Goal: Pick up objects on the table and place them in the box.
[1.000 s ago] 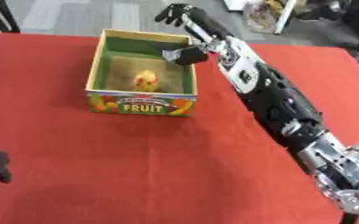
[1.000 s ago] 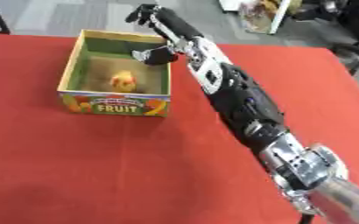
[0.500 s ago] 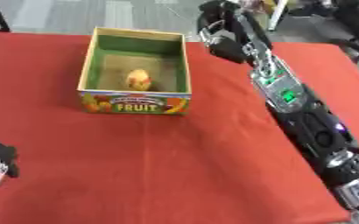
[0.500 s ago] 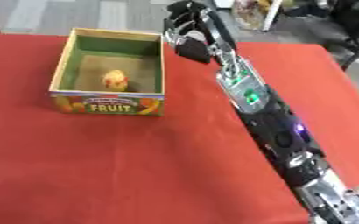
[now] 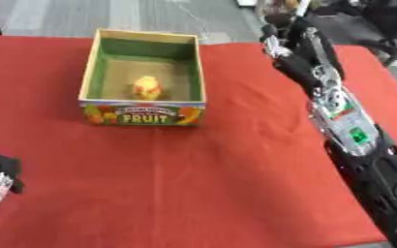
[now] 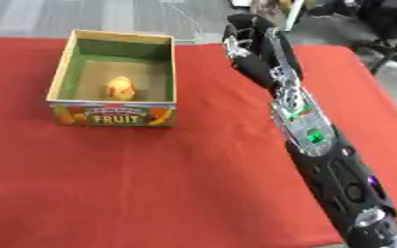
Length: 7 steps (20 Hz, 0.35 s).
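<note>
Inside the box [image 5: 143, 112], a yellow fruit [image 5: 146, 87] lies well left of the empty right robot hand [image 6: 244, 36], fingers curled.

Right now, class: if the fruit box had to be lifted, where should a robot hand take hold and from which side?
Probably the long side walls of the box, gripped from above: its top is open and the rims are bare, while the yellow object inside sits mid-floor, clear of the walls.

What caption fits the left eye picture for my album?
Yellow fruit sits in the fruit box while the right hand hangs beside it.
</note>
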Available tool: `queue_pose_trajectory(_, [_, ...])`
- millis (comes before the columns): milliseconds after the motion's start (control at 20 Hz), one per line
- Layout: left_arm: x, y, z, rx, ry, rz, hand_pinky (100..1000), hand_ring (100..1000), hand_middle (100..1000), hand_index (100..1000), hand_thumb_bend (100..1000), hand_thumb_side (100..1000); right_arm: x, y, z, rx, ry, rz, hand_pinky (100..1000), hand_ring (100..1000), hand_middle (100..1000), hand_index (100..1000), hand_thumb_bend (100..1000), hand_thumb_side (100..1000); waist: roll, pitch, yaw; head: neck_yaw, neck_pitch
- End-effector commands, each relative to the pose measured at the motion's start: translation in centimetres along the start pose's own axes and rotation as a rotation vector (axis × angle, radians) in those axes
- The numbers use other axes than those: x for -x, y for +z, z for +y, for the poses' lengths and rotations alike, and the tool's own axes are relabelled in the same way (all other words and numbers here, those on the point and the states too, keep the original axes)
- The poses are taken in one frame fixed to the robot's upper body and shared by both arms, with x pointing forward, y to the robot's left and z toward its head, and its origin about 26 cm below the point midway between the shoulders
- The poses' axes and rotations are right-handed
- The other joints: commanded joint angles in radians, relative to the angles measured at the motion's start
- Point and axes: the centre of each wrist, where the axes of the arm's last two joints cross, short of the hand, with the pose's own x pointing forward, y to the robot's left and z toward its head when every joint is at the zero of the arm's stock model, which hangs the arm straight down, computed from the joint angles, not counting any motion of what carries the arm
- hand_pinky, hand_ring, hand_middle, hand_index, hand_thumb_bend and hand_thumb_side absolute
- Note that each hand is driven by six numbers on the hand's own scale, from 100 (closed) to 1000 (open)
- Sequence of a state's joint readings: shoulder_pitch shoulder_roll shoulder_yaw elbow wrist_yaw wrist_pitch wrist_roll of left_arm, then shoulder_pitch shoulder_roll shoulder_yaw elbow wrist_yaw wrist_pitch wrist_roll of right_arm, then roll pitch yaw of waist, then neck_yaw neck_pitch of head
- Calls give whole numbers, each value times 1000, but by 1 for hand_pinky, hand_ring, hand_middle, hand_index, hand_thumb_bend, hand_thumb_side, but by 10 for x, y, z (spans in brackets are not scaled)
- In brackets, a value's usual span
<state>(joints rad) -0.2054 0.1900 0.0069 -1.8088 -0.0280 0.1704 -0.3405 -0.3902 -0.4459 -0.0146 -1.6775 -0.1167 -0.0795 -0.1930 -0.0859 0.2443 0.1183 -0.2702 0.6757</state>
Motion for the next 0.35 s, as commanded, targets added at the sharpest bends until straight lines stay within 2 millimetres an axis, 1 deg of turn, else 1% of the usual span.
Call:
queue_pose_trajectory(50, [-7,2,7,-21,-32,-16,497,470,502,516,231,358,-8,2,-7,46,-29,-17,581,642,616,753,100,400,4,-12,0,9,-1])
queue_pose_trajectory(350, [-7,3,7,-22,-31,-18,497,470,502,516,229,357,4,19,-2,77,-46,49,578,635,612,755,100,412,15,-11,-20,8,-2])
